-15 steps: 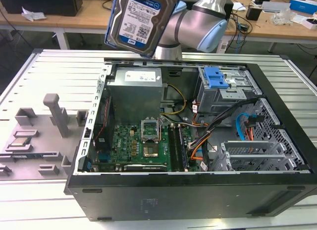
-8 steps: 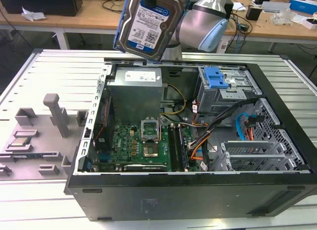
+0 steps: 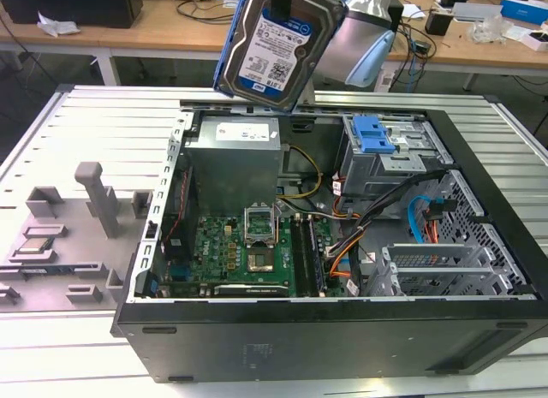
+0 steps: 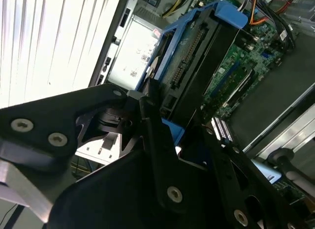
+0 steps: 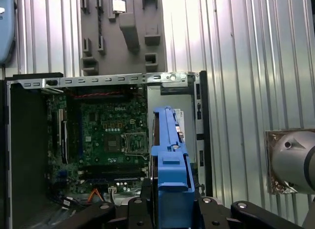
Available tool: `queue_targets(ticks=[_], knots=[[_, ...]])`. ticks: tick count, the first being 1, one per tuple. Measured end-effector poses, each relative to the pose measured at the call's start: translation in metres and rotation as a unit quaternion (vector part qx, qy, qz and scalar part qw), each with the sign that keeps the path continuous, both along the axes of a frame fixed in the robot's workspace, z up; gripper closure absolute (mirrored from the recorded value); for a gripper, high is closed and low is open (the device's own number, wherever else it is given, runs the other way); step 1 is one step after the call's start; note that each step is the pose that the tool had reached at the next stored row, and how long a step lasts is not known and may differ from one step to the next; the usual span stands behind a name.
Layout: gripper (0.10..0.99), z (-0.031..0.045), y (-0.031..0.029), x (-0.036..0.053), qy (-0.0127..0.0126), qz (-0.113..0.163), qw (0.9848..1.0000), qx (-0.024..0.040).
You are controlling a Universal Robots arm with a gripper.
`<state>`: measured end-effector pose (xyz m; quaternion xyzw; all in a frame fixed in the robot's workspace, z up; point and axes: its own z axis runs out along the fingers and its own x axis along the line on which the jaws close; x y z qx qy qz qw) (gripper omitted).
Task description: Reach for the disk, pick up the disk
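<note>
1. The gripper [image 5: 172, 210] was clamped shut on the disk [image 3: 272, 47]. In the first wrist view its black fingers [image 5: 142, 209] pressed against both sides of the disk's blue frame [image 5: 170, 155].
2. The disk hung in the air over the far wall of the open case [image 3: 342, 347]. It was tilted, with its label turned to the exterior view, and touched nothing in the case.
3. In the second wrist view the disk [image 4: 197, 61] showed edge-on between the fingers, with the green motherboard [image 4: 236, 71] beyond it.
4. Inside the case, the power supply [image 3: 235, 163] sat at the far side and the motherboard [image 3: 231, 252] lay nearer. A blue latch [image 3: 372, 134] sat on the drive cage toward the exterior view's far right.
5. On the ribbed table [image 3: 103, 115], at the exterior view's left of the case, a grey fixture [image 3: 94, 201] lay flat. A small chip [image 3: 36, 246] rested on it.
</note>
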<state>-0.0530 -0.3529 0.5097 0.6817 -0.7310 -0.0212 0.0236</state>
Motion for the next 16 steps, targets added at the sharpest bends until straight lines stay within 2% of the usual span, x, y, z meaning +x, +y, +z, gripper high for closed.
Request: queue_targets(ticks=[4,5,7,9,12,13,16], knots=[[0.722,-0.0001,-0.0107,0.0000,0.0000,0.000,1.0000,-0.0001],[0.722,-0.0001,-0.0159,0.0000,0.0000,0.000,1.0000,0.0000],[0.722,-0.0001,-0.0193,0.0000,0.0000,0.000,1.0000,0.0000],[0.722,-0.0001,-0.0260,0.0000,0.0000,0.000,1.0000,0.0000],[0.722,-0.0001,-0.0327,0.0000,0.0000,0.000,1.0000,0.0000],[0.722,-0.0002,-0.0370,0.0000,0.0000,0.000,1.0000,0.0000],[0.722,-0.0002,-0.0435,0.0000,0.0000,0.000,1.0000,0.0000]])
